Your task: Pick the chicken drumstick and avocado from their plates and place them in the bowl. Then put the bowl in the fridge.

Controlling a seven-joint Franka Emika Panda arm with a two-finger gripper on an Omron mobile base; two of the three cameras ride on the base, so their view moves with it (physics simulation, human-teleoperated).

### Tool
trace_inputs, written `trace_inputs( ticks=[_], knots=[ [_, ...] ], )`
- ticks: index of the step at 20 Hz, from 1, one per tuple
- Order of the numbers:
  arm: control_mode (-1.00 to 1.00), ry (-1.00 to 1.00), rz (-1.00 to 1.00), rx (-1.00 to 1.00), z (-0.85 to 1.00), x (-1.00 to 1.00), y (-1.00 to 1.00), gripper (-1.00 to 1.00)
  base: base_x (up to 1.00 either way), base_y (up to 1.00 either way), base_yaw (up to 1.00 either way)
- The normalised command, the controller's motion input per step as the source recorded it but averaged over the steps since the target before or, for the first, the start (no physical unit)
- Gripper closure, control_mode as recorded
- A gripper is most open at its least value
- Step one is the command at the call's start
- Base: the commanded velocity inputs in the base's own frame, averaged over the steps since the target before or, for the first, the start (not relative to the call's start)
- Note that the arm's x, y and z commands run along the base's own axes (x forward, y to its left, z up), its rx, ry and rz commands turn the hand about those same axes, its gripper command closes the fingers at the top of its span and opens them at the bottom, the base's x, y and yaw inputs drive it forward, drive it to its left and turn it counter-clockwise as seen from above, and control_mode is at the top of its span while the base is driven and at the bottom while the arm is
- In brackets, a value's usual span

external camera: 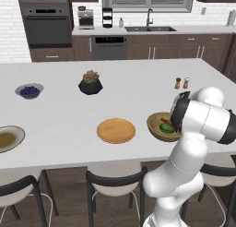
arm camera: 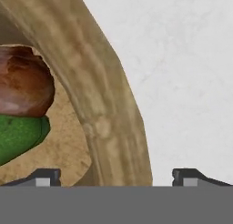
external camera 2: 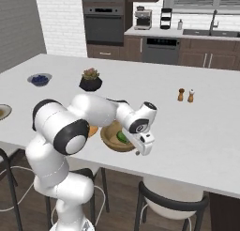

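The brown wooden bowl (external camera: 156,123) (external camera 2: 109,137) (arm camera: 107,104) stands near the island's front edge. Inside it lie the reddish-brown chicken drumstick (arm camera: 22,82) and the green avocado (external camera: 166,127) (external camera 2: 122,136) (arm camera: 18,136). My gripper (external camera 2: 139,151) (arm camera: 117,175) is open and straddles the bowl's near rim, one fingertip inside the bowl and one outside, with neither visibly touching the wall. The tan wooden plate (external camera: 116,130) (external camera 2: 93,130) lies bare to the left of the bowl. Far to the left sits the pale-rimmed dish (external camera: 7,138) (external camera 2: 2,111). The fridge is out of view.
On the white island are a grey bowl of blueberries (external camera: 29,90) (external camera 2: 40,79), a black plant pot (external camera: 90,83) (external camera 2: 90,80) and two small shakers (external camera: 181,83) (external camera 2: 185,95). Dark stools (external camera: 115,181) line the island's front edge. Ovens and a sink counter stand behind.
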Motion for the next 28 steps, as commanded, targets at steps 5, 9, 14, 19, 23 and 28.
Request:
trace_inputs(
  ticks=[5,9,14,19,23,28],
  knots=[
    [-1.00,0.00,0.00,0.00,-0.15,0.03,0.21,1.00,0.00,0.00,0.00],
    [-1.00,0.00,0.00,0.00,0.00,0.04,0.00,1.00,0.00,0.00,0.00],
    [-1.00,-0.10,-0.13,0.03,0.29,-0.26,-0.01,1.00,0.00,0.00,0.00],
    [-1.00,-0.21,-0.23,0.09,1.00,-0.86,-0.06,1.00,0.00,0.00,0.00],
    [-1.00,0.11,-0.25,0.14,1.00,-0.88,0.00,1.00,0.00,0.00,0.00],
    [-1.00,0.11,-0.32,0.11,1.00,-0.75,0.17,1.00,0.00,0.00,0.00]
  ],
)
